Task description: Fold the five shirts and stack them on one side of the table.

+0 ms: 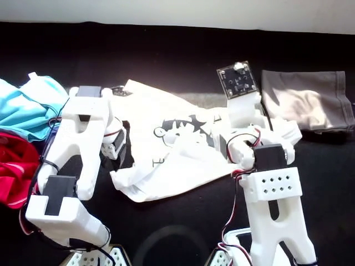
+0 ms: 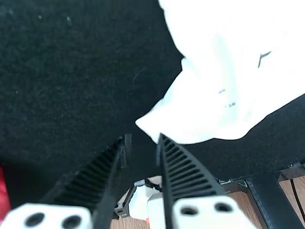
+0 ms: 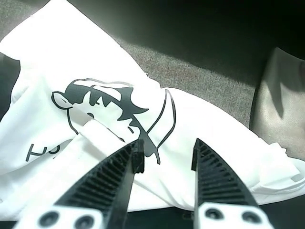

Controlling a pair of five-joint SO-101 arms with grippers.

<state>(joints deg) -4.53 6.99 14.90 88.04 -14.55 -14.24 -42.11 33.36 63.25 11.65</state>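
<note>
Count: two arms, two claws. Four shirts can be told apart: one white, one grey, one turquoise, one red. A pale patch lies on top of the turquoise one; cannot tell whether it is a separate shirt.

White shirt (image 1: 166, 160): lies mid-table (image 1: 166, 55), rumpled and half spread, with a black line drawing and lettering facing up. Its near edge is bunched in loose folds.

Grey shirt (image 1: 305, 100): folded flat, far right. Turquoise shirt (image 1: 28, 111): crumpled heap, far left. Red shirt (image 1: 14, 166): crumpled, left edge, just nearer than the turquoise and touching it.

Left gripper (image 2: 142, 139): jaws parted by a narrow gap, with bare black cloth between them and nothing held. A corner of the white shirt sits just beyond the fingertips, off its left near edge.

Right gripper (image 3: 167, 149): jaws partly open and empty, over the printed drawing on the right part of the white shirt. The grey shirt lies beyond, to the right.
</note>
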